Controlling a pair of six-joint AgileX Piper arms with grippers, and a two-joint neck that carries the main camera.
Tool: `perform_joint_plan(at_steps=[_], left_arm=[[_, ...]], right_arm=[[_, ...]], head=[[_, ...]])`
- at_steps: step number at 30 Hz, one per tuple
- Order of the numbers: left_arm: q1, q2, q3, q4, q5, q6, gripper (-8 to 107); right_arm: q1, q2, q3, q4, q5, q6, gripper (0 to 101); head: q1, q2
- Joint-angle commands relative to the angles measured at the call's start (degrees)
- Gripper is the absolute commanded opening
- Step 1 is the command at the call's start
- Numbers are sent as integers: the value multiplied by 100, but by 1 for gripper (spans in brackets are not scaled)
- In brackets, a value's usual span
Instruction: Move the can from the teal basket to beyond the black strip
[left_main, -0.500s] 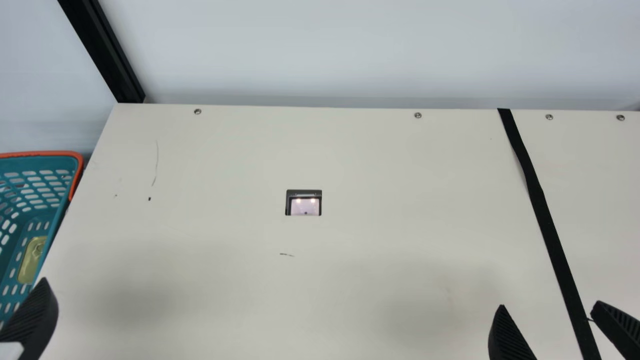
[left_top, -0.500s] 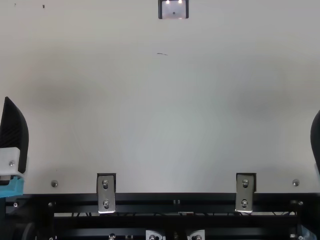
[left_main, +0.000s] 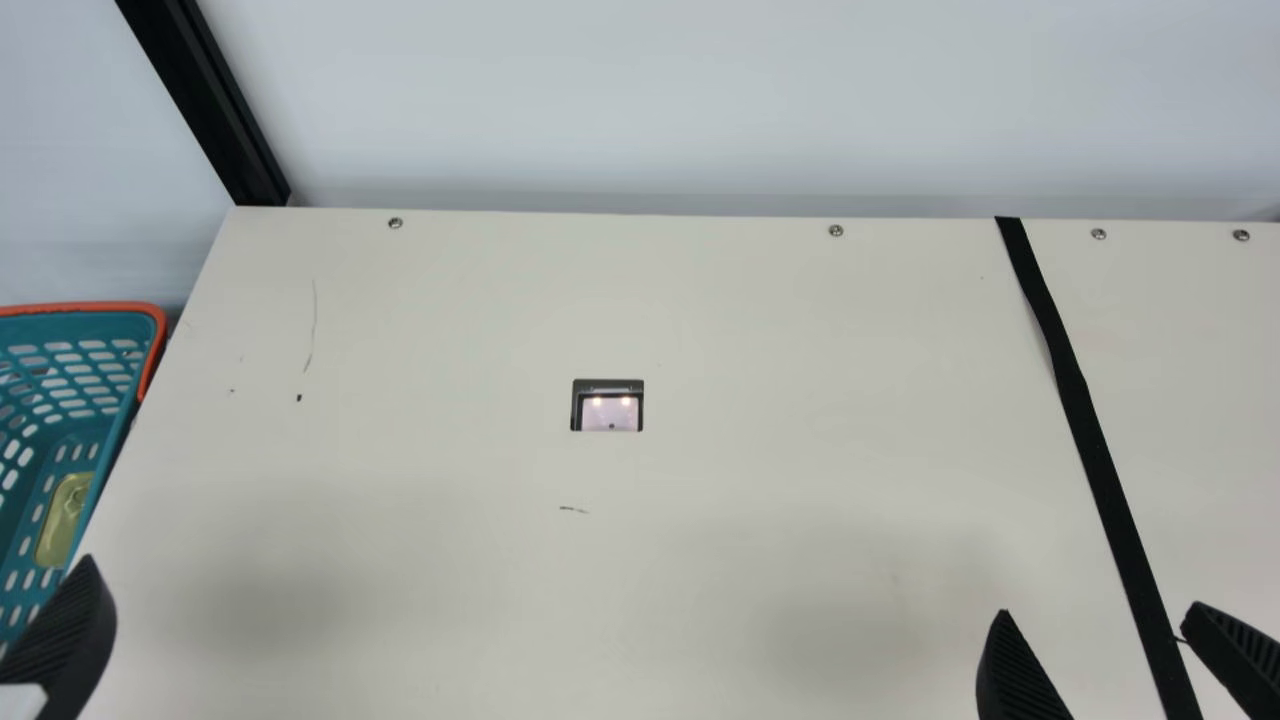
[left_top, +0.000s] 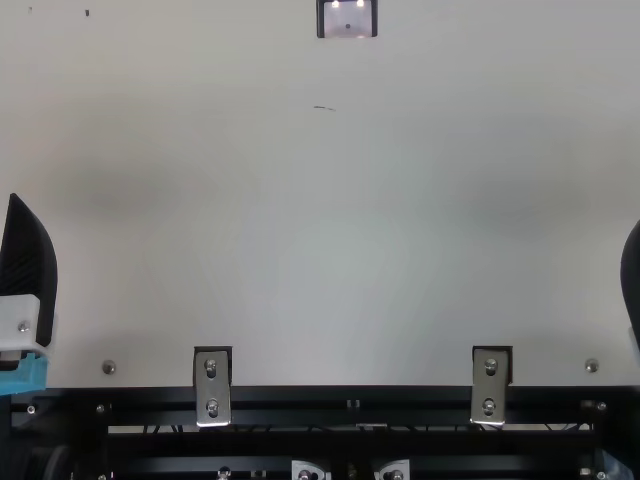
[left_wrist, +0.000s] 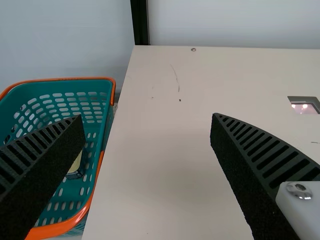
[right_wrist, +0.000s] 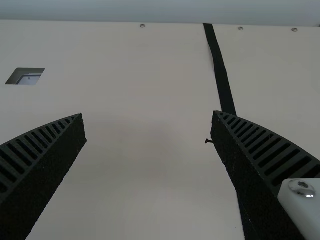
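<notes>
Cream table (left_main: 700, 300) first, widest thing: a long carry across it, so likely risk is reach. Left arm probably can't cover the whole way; a midway handover could fumble, with both grippers crowding one can

Teal basket (left_wrist: 70, 78): sits just beside the table's left edge. High walls plus orange rim, so fingers going in steep or off-centre could knock the wall and shove or tip it. Lifting too low could snag the can on the rim

Black strip (left_main: 1090, 430): runs down the table's right part. Release short or on top of it = miss; likely cause is letting go early. If the can is let go on its side, it may roll back over

Left gripper (left_wrist: 147, 116): fingers spread wide, nothing between them. Right gripper (right_wrist: 148, 114): same, spread and holding nothing, one finger over the strip in the right wrist view

Can (left_main: 62, 525): inside the basket, down on its floor, partly hidden by the wall in the main view and by a finger in the left wrist view. Pose hard to tell, so a grip on its end or edge could slip, likely from poor sight of it
</notes>
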Motion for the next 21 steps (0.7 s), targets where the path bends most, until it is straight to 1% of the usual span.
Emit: perform_joint_plan(at_steps=[1, 21], left_arm=[[0, 0, 0, 0, 0, 0, 90], [0, 0, 0, 0, 0, 0, 90]], right_arm=[[0, 0, 0, 0, 0, 0, 101], [0, 0, 0, 0, 0, 0, 101]], head=[[-16, 36], [-16, 36]])
